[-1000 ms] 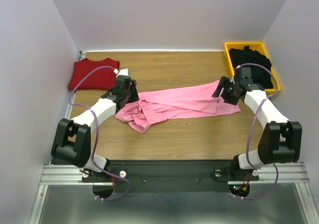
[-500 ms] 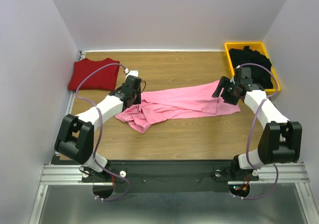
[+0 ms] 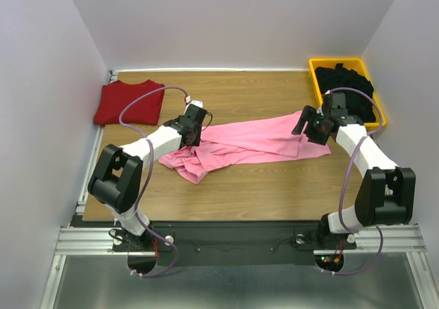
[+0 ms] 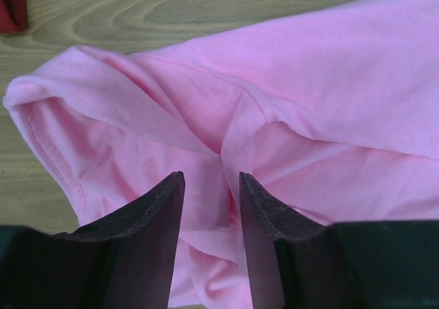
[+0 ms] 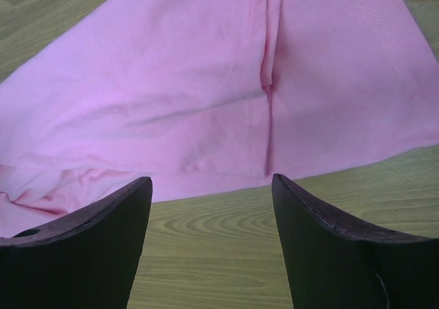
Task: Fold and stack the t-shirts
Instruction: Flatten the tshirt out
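Observation:
The light pink t-shirt [image 3: 254,141] lies crumpled and stretched across the middle of the table. It also fills the left wrist view [image 4: 329,82] and the top of the right wrist view [image 5: 171,82]. My left gripper [image 3: 194,127] hangs over the shirt's far left part, jaws a little apart over a fold [image 4: 211,178], holding nothing. My right gripper [image 3: 306,125] is open and empty at the shirt's right end, its fingers over the cloth. The dark red t-shirt [image 3: 129,101] lies folded at the far left. The black t-shirt [image 3: 346,86] lies in the bin.
A yellow bin [image 3: 314,75] stands at the far right corner, right behind my right arm. White walls close the table on three sides. A corner of the red shirt [image 4: 10,7] shows in the left wrist view.
My left gripper has moved a little right and down, still over the pink shirt's left end. The right arm and the shirts have not moved.

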Robot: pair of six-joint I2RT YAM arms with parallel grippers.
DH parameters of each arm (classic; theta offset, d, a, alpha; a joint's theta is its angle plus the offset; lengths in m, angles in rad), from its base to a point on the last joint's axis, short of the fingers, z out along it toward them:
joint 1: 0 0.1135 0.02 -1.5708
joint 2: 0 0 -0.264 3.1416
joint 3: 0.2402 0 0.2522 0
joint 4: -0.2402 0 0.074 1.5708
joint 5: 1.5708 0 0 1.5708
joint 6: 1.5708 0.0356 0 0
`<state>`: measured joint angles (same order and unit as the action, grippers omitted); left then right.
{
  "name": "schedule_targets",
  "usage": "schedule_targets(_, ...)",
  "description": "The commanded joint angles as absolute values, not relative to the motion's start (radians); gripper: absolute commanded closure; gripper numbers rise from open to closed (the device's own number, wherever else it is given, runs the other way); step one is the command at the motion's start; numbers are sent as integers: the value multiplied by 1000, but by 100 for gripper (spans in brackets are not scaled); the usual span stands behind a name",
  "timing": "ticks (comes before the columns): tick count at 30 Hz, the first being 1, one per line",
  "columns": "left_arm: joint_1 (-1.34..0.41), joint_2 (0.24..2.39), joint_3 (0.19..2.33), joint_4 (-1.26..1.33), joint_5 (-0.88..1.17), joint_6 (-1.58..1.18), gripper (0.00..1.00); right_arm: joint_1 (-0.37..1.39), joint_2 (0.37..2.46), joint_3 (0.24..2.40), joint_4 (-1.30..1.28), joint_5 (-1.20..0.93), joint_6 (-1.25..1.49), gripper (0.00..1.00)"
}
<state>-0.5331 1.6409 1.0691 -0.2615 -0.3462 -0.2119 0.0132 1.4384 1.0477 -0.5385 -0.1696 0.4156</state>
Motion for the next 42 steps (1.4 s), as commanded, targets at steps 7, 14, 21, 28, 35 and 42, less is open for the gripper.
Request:
schedule_targets(7, -540, 1566, 1085, -293, -390, -190, 55, 8, 1422, 1052, -500, -175, 420, 24)
schedule_targets(14, -538, 1571, 1069, -299, -336, -149, 57, 8, 1427, 1052, -499, -172, 423, 24)
schedule_targets(21, -549, 1609, 1083, -311, -299, -118, 57, 6, 1430, 1052, -499, -175, 428, 24)
schedule_targets(28, -560, 1628, 1094, -347, -356, -138, 57, 8, 1425, 1051, -499, -175, 433, 24)
schedule_targets(35, -558, 1601, 1075, -342, -383, -166, 59, 8, 1424, 1049, -499, -175, 434, 24)
schedule_targets(42, -558, 1623, 1071, -341, -364, -152, 59, 8, 1424, 1049, -499, -179, 434, 24)
